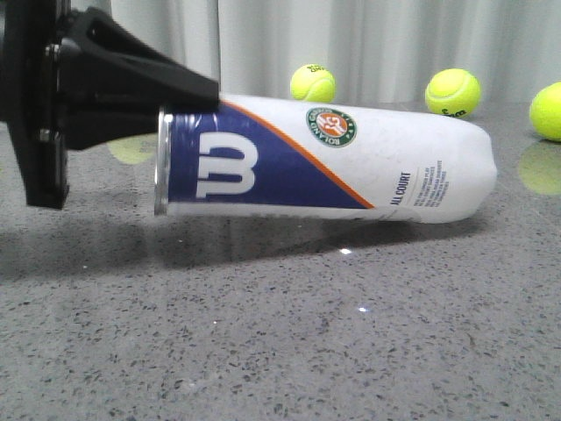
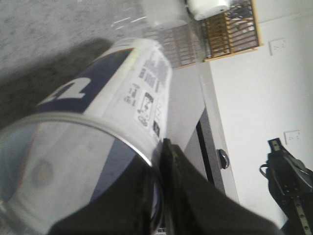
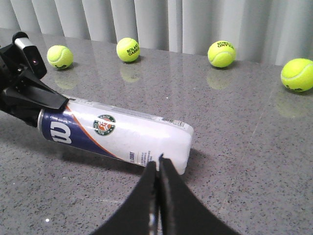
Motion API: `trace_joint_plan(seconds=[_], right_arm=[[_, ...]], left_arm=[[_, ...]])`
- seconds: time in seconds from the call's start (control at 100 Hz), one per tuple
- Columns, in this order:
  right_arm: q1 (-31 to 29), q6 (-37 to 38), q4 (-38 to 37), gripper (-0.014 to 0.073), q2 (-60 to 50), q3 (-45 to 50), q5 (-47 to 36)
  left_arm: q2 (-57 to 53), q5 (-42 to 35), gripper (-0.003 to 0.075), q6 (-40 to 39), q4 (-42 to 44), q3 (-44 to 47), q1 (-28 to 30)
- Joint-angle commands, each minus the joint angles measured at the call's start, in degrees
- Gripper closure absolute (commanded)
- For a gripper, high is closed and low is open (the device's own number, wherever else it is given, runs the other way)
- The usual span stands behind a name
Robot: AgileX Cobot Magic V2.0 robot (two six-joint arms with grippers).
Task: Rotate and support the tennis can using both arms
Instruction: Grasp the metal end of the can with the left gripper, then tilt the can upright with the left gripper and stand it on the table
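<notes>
The tennis can (image 1: pixel 351 162) lies on its side on the grey table (image 1: pixel 280 333), metal-rimmed open end to the left, navy patch and W logo facing me. That end sits slightly raised; the far end rests on the table. My left gripper (image 1: pixel 188 96) is shut on the can's rim, one finger inside and one outside, as the left wrist view (image 2: pixel 161 147) shows against the can (image 2: pixel 122 93). My right gripper (image 3: pixel 158 164) is shut and empty, its tips just in front of the can's closed end (image 3: pixel 132 134); I cannot tell whether they touch. It is out of the front view.
Several yellow-green tennis balls lie along the back of the table (image 1: pixel 313 83) (image 1: pixel 452 92) (image 1: pixel 548 111), one partly behind the left gripper (image 1: pixel 131 147). A white curtain (image 1: pixel 351 35) hangs behind them. The left arm (image 3: pixel 24 93) shows in the right wrist view.
</notes>
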Motion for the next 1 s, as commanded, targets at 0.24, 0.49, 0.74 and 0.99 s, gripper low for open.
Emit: trace_joint_plan(seconds=[0.24,0.49,0.74,0.99], right_arm=[[-0.3,-0.1,-0.3,0.0664,0.6,-1.2,-4.1],[-0.3,-0.1,-0.3,0.0664,0.6,-1.2,-4.1],[-0.3,-0.1,-0.3,0.0664,0.6,-1.2,-4.1],[-0.3,-0.1,-0.3,0.0664,0.6,-1.2,-4.1]], left_arm=[[-8.8,1.8,0.0739,0.2,7.8,-14.6,-0.5],[-13.8,0.7,0.0739,-14.1,40.6,-34.5,-0.5],[-13.9,3.4,0.0739,-23.5,67.0,-46.6,-6.1],[-12.4,7.9,0.0739,-25.5,85.8,-47.9,-19.6]])
